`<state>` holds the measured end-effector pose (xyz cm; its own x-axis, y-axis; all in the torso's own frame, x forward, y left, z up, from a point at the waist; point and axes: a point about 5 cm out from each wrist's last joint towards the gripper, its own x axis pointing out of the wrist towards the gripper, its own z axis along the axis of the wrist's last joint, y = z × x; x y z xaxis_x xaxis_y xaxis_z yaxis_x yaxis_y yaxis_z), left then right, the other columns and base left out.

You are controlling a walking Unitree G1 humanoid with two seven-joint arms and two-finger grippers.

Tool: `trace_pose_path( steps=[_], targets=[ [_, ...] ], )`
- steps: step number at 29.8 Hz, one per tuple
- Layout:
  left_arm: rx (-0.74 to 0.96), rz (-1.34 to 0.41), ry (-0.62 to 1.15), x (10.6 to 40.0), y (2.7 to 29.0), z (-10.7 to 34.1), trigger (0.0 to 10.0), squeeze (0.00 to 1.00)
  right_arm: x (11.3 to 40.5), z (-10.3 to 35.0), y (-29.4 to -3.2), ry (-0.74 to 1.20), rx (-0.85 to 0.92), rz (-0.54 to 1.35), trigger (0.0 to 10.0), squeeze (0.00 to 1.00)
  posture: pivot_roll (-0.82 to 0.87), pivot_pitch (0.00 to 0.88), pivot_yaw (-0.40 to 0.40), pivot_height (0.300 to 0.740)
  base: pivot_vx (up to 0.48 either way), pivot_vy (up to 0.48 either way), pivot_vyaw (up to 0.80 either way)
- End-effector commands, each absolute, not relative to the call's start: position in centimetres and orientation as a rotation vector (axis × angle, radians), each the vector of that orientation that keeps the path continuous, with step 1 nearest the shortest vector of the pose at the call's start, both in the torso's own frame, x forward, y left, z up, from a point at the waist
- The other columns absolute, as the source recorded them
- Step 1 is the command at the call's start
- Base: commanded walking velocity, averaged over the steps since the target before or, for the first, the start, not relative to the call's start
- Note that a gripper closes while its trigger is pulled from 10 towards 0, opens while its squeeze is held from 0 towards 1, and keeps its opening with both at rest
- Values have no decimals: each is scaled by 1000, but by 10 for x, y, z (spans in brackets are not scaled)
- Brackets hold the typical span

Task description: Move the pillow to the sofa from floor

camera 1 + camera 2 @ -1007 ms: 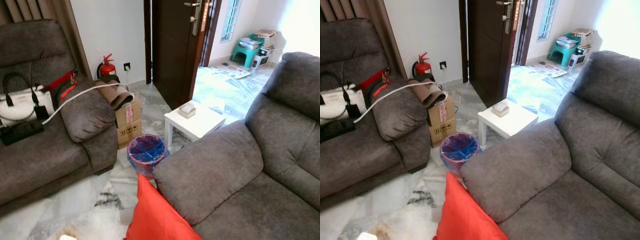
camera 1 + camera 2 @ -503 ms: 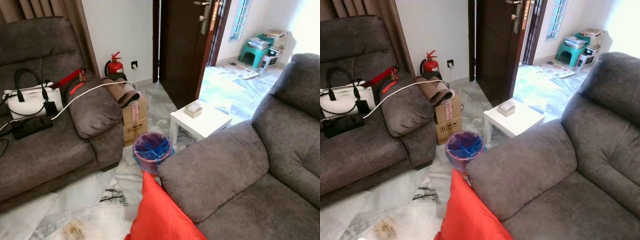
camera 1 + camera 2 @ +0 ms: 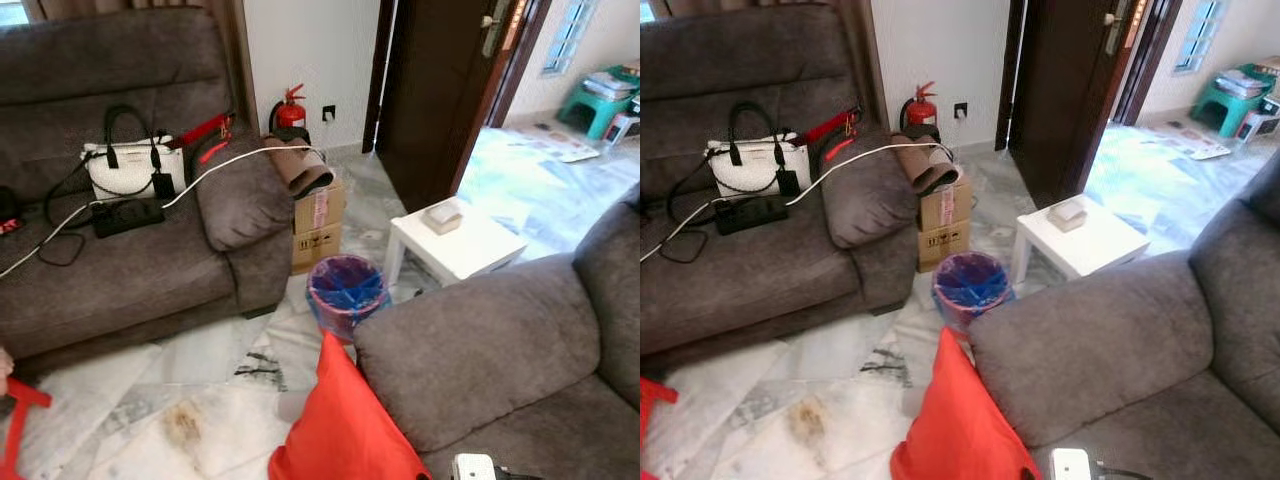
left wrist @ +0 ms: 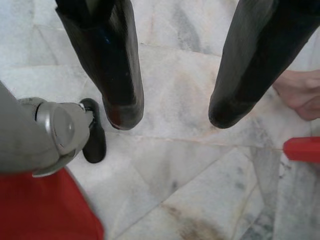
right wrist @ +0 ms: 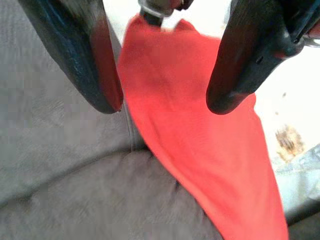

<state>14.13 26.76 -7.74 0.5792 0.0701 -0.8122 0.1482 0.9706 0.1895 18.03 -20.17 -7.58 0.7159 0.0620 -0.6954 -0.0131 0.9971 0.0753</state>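
The red pillow (image 3: pixel 345 430) stands on edge on the marble floor (image 3: pixel 200 400), leaning against the front of the near grey sofa (image 3: pixel 480 340) just below its armrest, so it is touching the sofa but not yet up on the seat. The right gripper (image 5: pixel 165 97) hangs above it with its two black fingers spread wide, the pillow lying in the gap between them and nothing pinched. The left gripper (image 4: pixel 172 115) points down at bare floor with its fingers also spread apart and empty; a person's bare foot and a red object (image 4: pixel 302 149) lie near it on the tiles. Just beyond the pillow sits a small bin (image 3: pixel 347 290) with a blue liner, then a white side table (image 3: pixel 455 245) and a cardboard box (image 3: pixel 317 225) beside the far sofa (image 3: pixel 130 260). To do the grasp well, the right gripper likely needs to come down over the pillow's upper edge, close on a thick fold, and lift it clear of the armrest without knocking the bin.
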Motion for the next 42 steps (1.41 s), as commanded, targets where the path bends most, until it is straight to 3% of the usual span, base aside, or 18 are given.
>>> trace_pose_path(
  steps=[1, 12, 16, 31, 32, 34, 35, 37, 38, 39, 40, 41, 42],
  targets=[
    [254, -53, 962, 141, 268, -78, 10000, 0, 177, -77, -205, 774, 81, 20, 10000, 0, 114, 66, 10, 740, 0, 0, 0],
    [261, -61, 959, 142, 269, -77, 10000, 0, 179, -76, -203, 767, 43, 47, 10000, 0, 120, 68, 15, 740, 0, 0, 285],
    [262, -62, 959, 142, 270, -77, 10000, 0, 180, -75, -202, 754, 71, 34, 10000, 0, 119, 68, 18, 740, 0, 0, 761],
    [266, -74, 954, 142, 267, -77, 10000, 0, 201, -63, -202, 644, 231, -24, 10000, 0, 121, 71, 18, 740, 0, 0, 0],
    [266, -75, 954, 142, 267, -77, 10000, 0, 202, -62, -201, 636, 234, -20, 10000, 855, 121, 72, 18, 740, 0, 0, 0],
    [266, -75, 953, 143, 267, -77, 10000, 0, 204, -61, -201, 620, 238, -18, 10000, 855, 122, 73, 18, 740, 0, 0, 0],
    [264, -74, 947, 143, 266, -77, 10000, 0, 205, -59, -203, 596, 262, -38, 10000, 1000, 123, 75, 18, 740, 0, 0, 0],
    [264, -74, 945, 143, 266, -77, 10000, 0, 206, -58, -204, 582, 285, -49, 10000, 965, 122, 75, 18, 740, 0, 0, 0],
    [264, -76, 945, 143, 266, -77, 10000, 0, 207, -57, -204, 571, 317, -54, 10000, 902, 120, 75, 20, 740, 0, 0, 0],
    [265, -78, 946, 143, 266, -77, 10000, 0, 207, -57, -202, 575, 317, -39, 10000, 310, 119, 75, 20, 740, 0, 0, 0],
    [265, -78, 946, 143, 266, -77, 10000, 0, 207, -57, -202, 575, 317, -39, 10000, 310, 119, 75, 20, 740, 0, 0, 0],
    [266, -80, 946, 143, 266, -77, 10000, 0, 207, -58, -201, 578, 315, -34, 10000, 0, 119, 75, 20, 740, 0, 0, 0],
    [267, -80, 946, 144, 266, -77, 10000, 0, 207, -58, -201, 578, 314, -33, 10000, 0, 122, 76, 21, 740, 0, 0, 0]
  ],
)
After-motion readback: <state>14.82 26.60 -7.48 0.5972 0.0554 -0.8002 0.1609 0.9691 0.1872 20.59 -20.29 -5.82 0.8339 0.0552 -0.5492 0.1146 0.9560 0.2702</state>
